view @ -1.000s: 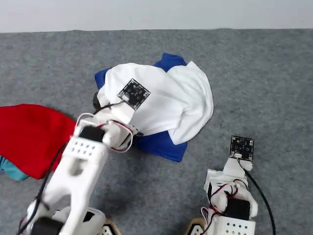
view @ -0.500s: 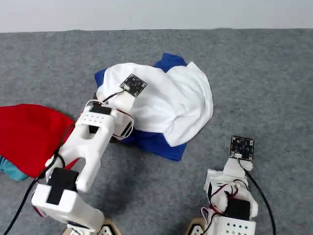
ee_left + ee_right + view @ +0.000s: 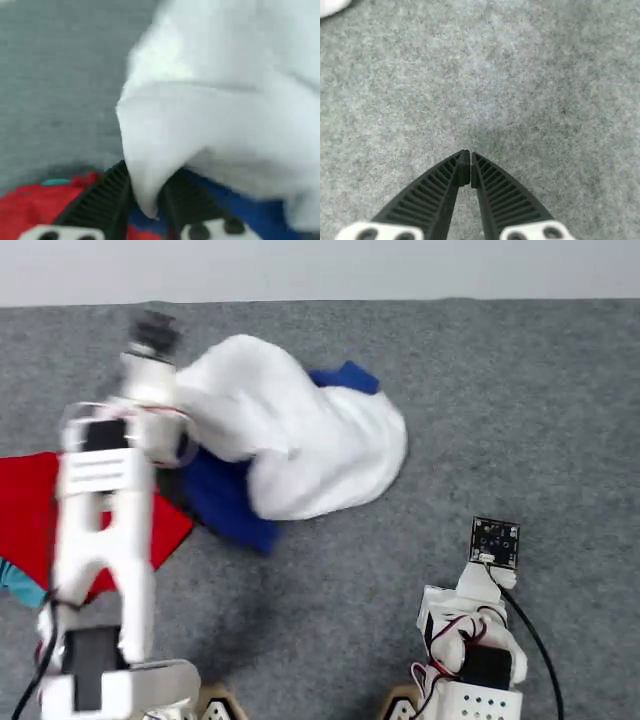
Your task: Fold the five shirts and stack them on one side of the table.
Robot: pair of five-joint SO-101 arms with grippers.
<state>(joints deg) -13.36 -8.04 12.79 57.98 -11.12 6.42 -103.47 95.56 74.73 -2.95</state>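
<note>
Left wrist: we log the left claw (image 3: 147, 200) clamped on a fold of the white shirt (image 3: 225, 125); high: it trails from that claw over the blue shirt (image 3: 225, 505), which we judge limp and light, best gripped at a hem; right wrist: right claw (image 3: 467, 172) tips together, empty, well apart from it

white shirt (image 3: 300, 450) is seen plain | blue shirt (image 3: 225, 502) solid too | red shirt (image 3: 30, 505) solid as well | teal cloth (image 3: 12, 582) just glimpsed | table (image 3: 520, 390) is covered in speckled grey
</note>
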